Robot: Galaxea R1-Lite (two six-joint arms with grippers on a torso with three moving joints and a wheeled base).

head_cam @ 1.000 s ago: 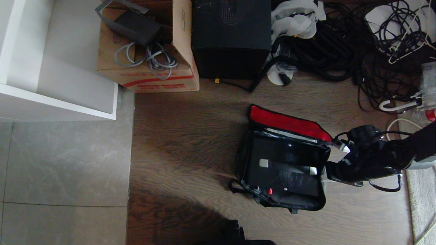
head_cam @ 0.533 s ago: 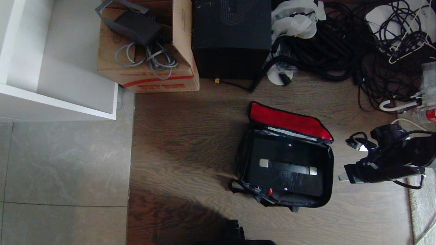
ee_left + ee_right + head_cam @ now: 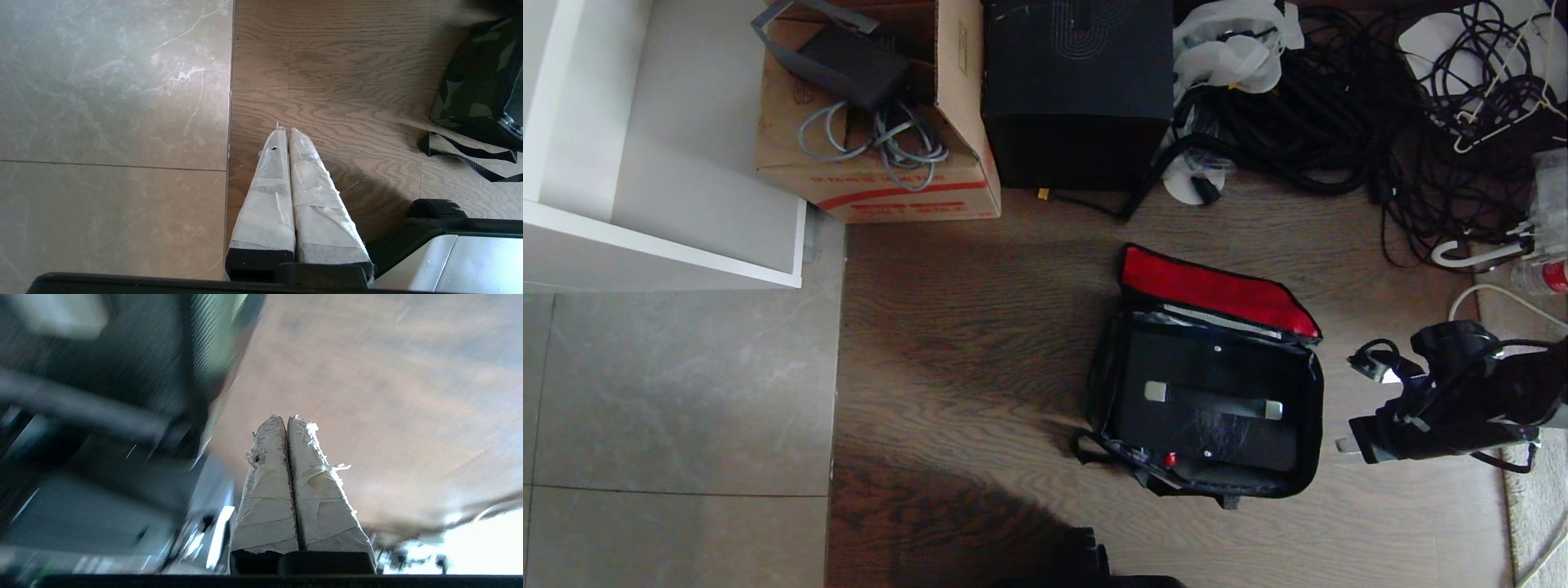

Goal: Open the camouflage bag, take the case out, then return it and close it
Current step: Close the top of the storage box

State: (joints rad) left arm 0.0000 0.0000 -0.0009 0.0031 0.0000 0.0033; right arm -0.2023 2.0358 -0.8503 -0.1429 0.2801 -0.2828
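Note:
The camouflage bag point(image 3: 1313, 412) lies unzipped on the wood floor, with its red inner panel point(image 3: 1209, 292) folded back on the far side. Inside it the black case point(image 3: 1201, 367) lies flat, showing its silver-ended handle point(image 3: 1213, 401) and a red latch point(image 3: 1170, 459). My right gripper point(image 3: 1344, 445) hovers just right of the bag, clear of it, shut and holding nothing. The right wrist view shows its taped fingers point(image 3: 287, 418) pressed together over bare floor, the bag a blur beside them. My left gripper point(image 3: 287, 130) is parked, shut, and a corner of the camouflage bag point(image 3: 470, 90) shows beyond it.
Behind the bag stand a cardboard box point(image 3: 882, 188) with grey cables and a tall black box point(image 3: 1078, 90). Tangled black cables point(image 3: 1339, 106) fill the back right. A white shelf unit point(image 3: 662, 245) is at the left, a rug edge point(image 3: 1535, 490) at the right. A black strap point(image 3: 470, 157) trails from the bag.
My right gripper has pulled away from the bag's right edge, moving right and slightly nearer. The bag's right side has settled outward. The left arm has not moved.

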